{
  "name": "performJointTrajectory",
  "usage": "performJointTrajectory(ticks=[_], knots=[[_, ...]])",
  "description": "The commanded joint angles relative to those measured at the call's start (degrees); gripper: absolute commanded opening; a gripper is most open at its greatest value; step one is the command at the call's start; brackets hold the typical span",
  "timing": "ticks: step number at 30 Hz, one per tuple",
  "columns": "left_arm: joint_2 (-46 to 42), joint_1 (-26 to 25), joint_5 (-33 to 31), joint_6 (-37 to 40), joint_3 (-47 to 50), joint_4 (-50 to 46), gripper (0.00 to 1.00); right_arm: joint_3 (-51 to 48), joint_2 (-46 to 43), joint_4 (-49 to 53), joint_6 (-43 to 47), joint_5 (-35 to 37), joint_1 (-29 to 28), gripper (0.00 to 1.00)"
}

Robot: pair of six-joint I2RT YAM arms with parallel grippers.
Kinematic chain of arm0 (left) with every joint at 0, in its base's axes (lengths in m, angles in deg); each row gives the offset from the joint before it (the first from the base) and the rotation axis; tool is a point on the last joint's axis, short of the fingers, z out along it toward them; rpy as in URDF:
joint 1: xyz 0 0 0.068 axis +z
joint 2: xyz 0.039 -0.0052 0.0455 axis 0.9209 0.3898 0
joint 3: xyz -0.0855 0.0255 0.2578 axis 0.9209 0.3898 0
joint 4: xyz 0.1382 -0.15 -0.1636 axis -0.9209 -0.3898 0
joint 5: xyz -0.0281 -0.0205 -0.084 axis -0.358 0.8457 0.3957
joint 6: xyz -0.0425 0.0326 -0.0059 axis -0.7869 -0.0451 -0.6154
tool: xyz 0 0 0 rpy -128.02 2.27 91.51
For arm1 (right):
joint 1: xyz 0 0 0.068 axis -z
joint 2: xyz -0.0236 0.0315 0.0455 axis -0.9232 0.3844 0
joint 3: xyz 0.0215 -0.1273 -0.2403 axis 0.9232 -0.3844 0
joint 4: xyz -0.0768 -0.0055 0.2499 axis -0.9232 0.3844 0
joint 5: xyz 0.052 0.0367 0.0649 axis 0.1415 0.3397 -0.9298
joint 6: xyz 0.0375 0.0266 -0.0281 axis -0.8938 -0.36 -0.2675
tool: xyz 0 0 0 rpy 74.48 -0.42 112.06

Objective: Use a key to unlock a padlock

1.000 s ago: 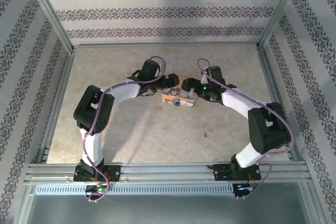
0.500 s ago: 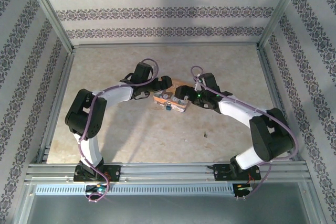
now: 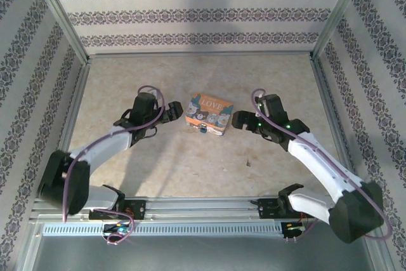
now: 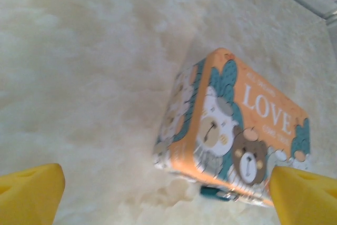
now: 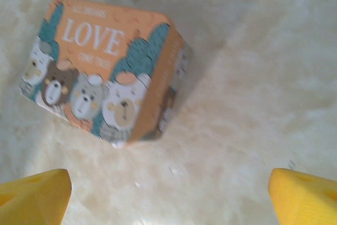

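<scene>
The orange "LOVE" tin (image 3: 210, 115) stands in the middle of the table. The tiny blue padlock (image 3: 203, 129) hangs at its near side. In the left wrist view the padlock (image 4: 216, 192) shows as a teal bit under the lower edge of the tin (image 4: 237, 125). My left gripper (image 3: 175, 113) is just left of the tin, open, its yellow fingertips (image 4: 29, 193) wide apart and holding nothing. My right gripper (image 3: 238, 120) is just right of the tin (image 5: 105, 67), also open and holding nothing, fingertips (image 5: 305, 196) spread. The key is out of view.
The pale marbled table (image 3: 190, 163) is fenced by a metal frame (image 3: 203, 204) at the near edge, with patterned walls (image 3: 203, 17) on the other three sides. Bare table lies in front of the tin.
Both grippers have drawn back from over the tin to its left and right sides, leaving its lid in full view. Both arms have risen a little and stretched outwards.
</scene>
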Motion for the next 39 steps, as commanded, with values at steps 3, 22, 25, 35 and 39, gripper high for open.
performJointTrajectory(ticks=[3, 22, 25, 35, 39], knots=[[-10.85, 0.24, -7.58, -3.36, 9.12, 1.35, 0.99, -2.15, -5.93, 14.4, -1.17, 2.57, -1.66, 0.85], [-11.08, -0.11, -8.85, -8.54, 14.69, 6.24, 0.99, -8.54, 7.76, 14.78, -6.32, 4.51, -10.47, 0.38], [-10.95, -0.08, -9.02, -8.66, 14.94, 6.23, 0.99, -8.23, 9.89, 14.53, -6.05, 4.65, -10.65, 0.33], [-10.9, -0.07, -9.72, -7.84, 13.84, 4.54, 0.99, -7.52, 13.62, 12.83, -5.41, 4.29, -11.16, 0.3], [-10.91, -0.09, -9.99, -7.66, 13.66, 4.27, 0.99, -7.61, 13.83, 11.82, -5.58, 3.85, -11.39, 0.3]])
